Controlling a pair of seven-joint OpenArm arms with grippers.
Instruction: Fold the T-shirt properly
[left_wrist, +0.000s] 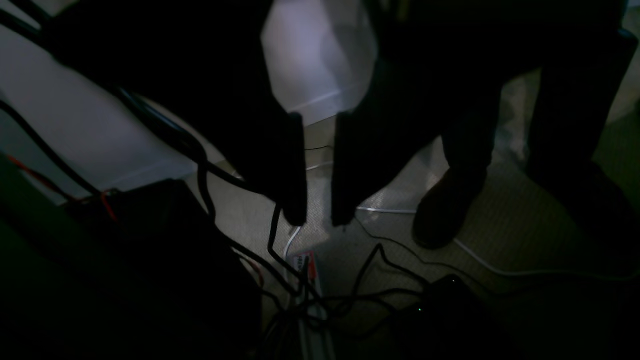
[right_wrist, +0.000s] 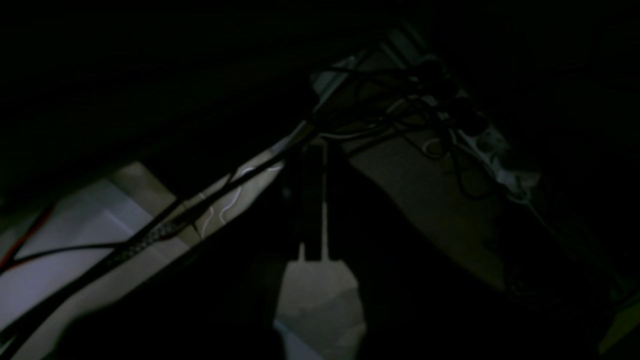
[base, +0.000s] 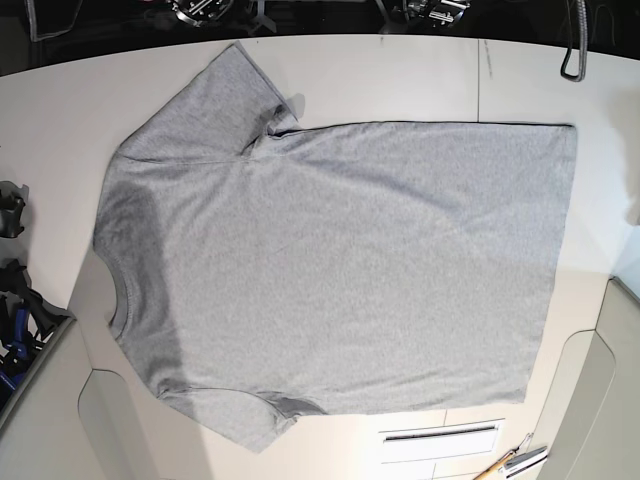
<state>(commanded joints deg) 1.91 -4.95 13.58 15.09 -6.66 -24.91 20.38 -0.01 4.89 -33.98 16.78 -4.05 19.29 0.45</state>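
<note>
The T-shirt (base: 340, 270) is lying flat, plain side up, on the white counter (base: 400, 70), neck toward the base view's left. Nothing is being held. The left end effector (left_wrist: 320, 217) is hanging over the floor, its fingers slightly parted and empty. The right end effector (right_wrist: 312, 257) is being shown too darkly for its opening to be judged. A first fold is probably best begun by both sleeve-side corners being gripped evenly.
</note>
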